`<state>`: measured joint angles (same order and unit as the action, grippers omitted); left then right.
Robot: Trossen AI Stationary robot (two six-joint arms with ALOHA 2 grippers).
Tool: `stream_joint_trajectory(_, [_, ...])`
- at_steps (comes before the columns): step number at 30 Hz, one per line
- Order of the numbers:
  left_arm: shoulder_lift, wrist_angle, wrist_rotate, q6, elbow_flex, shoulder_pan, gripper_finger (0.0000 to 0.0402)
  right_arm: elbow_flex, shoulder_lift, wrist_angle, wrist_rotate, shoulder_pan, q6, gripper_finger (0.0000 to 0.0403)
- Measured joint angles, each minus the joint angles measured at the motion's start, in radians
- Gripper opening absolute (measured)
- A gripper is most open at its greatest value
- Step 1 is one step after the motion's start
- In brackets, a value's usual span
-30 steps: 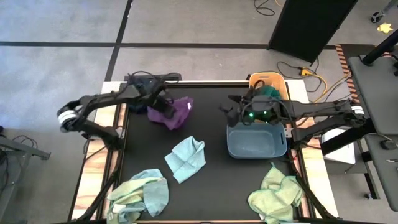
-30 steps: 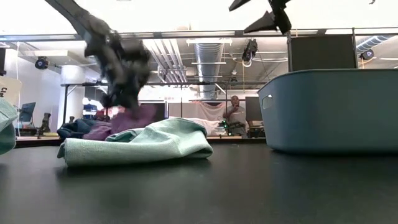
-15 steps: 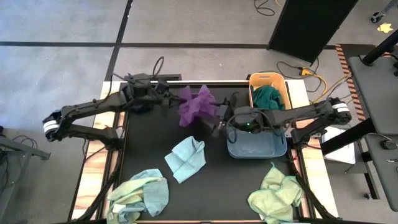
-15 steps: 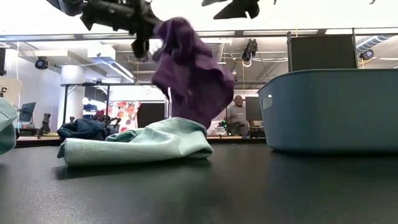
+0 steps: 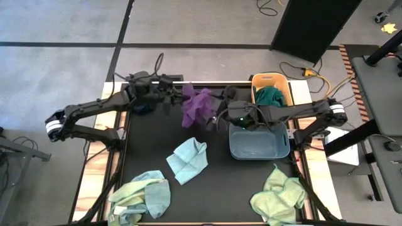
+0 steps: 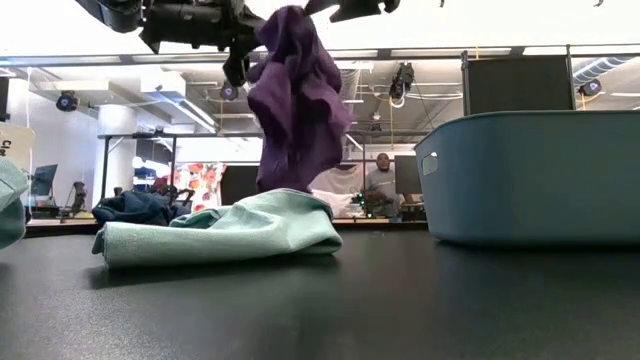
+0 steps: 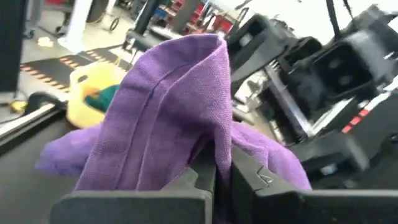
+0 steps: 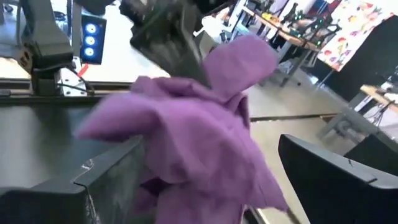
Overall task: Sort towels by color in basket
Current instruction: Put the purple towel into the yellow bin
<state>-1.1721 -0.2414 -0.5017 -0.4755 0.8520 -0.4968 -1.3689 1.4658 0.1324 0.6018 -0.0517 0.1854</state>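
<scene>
Crumpled purple towel (image 5: 198, 107) hangs in deep, loose folds

No text, label, brand, number or sign can be read in any of these views. At the left edge of the low view a pale sign (image 6: 8, 140) carries a few dark letters, but they are cut off by the frame and too small to make out.
</scene>
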Motion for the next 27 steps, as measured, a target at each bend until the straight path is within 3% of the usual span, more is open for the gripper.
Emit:
stream_joint_trajectory(7, [-0.070, 0.197, 0.217, 0.149, -0.002, -0.003, 0.0000, -0.001, -0.045, 0.141, -0.001, 0.004, -0.113, 0.0359])
stream_joint_trajectory(16, [-0.362, 0.164, 0.358, 0.131, -0.002, -0.008, 0.0000, 0.001, -0.023, 0.351, -0.122, 0.040, -0.332, 0.0359])
stream_joint_trajectory(21, [-0.451, 0.119, 0.337, 0.116, -0.002, -0.012, 0.0028, 0.001, -0.024, 0.451, -0.191, 0.096, -0.391, 0.0359])
stream_joint_trajectory(27, [-0.416, 0.164, 0.269, 0.113, -0.002, -0.014, 0.0119, 0.001, 0.030, 0.445, -0.329, 0.161, -0.306, 0.0359])
